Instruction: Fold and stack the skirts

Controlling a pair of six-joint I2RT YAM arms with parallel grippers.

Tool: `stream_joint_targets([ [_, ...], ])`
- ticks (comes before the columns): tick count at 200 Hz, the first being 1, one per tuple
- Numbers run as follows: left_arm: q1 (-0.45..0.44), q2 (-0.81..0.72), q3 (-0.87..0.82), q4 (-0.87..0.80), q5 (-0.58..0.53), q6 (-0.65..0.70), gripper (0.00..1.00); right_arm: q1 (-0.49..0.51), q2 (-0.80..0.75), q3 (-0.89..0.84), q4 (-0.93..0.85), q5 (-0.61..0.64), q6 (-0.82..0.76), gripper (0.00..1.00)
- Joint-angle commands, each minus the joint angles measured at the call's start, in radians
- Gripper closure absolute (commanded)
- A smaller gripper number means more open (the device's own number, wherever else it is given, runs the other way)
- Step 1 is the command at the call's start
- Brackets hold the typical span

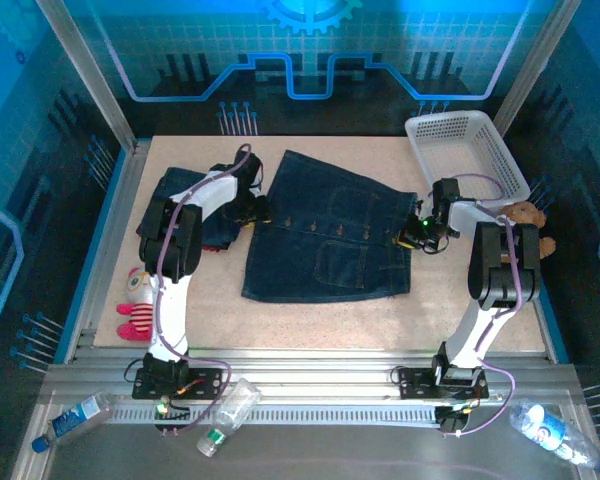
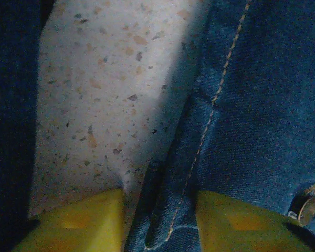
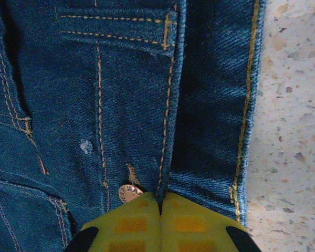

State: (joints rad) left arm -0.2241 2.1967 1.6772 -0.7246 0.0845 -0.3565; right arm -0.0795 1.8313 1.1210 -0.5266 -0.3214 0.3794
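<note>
A dark blue denim skirt (image 1: 330,235) with front buttons lies spread flat mid-table. My left gripper (image 1: 252,207) is at its left edge. In the left wrist view the yellow fingers (image 2: 84,223) stand apart with the skirt's stitched hem fold (image 2: 168,210) between them, the cloth almost filling the gap (image 2: 160,226). My right gripper (image 1: 412,235) is at the skirt's right edge. Its yellow fingers (image 3: 131,226) are shut together on a thin fold of denim (image 3: 163,194) beside a metal button (image 3: 127,192). A second dark skirt (image 1: 215,232) lies folded under the left arm.
A white basket (image 1: 465,150) stands at the back right, with a brown teddy bear (image 1: 528,215) just in front of it. A pink-and-white plush doll (image 1: 135,305) lies at the table's left front. Plastic bottles (image 1: 75,420) rest on the metal rail by the arm bases.
</note>
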Motion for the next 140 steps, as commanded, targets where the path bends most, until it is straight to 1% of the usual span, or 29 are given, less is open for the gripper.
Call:
stream_joint_targets([
  [1,0.005,-0.007,-0.002,-0.011,-0.013,0.009,0.73,-0.005,0.006,0.007,-0.015,0.008,-0.014,1.0],
  [31,0.005,-0.036,0.001,-0.016,-0.052,0.016,0.96,-0.004,-0.016,0.002,-0.012,0.0,-0.01,1.0],
  [38,0.005,-0.044,0.004,-0.021,-0.061,0.017,1.0,-0.005,-0.024,0.0,-0.012,-0.005,-0.011,1.0],
  [73,0.005,-0.117,-0.014,-0.026,-0.096,0.01,1.0,-0.006,-0.113,-0.003,-0.016,-0.028,-0.008,1.0],
  [92,0.005,-0.175,-0.038,-0.018,-0.097,0.006,1.0,-0.009,-0.162,-0.002,-0.025,-0.027,-0.003,1.0],
  [140,-0.003,-0.257,-0.049,-0.017,-0.06,-0.011,1.0,-0.021,-0.209,-0.008,-0.033,-0.028,0.013,1.0],
])
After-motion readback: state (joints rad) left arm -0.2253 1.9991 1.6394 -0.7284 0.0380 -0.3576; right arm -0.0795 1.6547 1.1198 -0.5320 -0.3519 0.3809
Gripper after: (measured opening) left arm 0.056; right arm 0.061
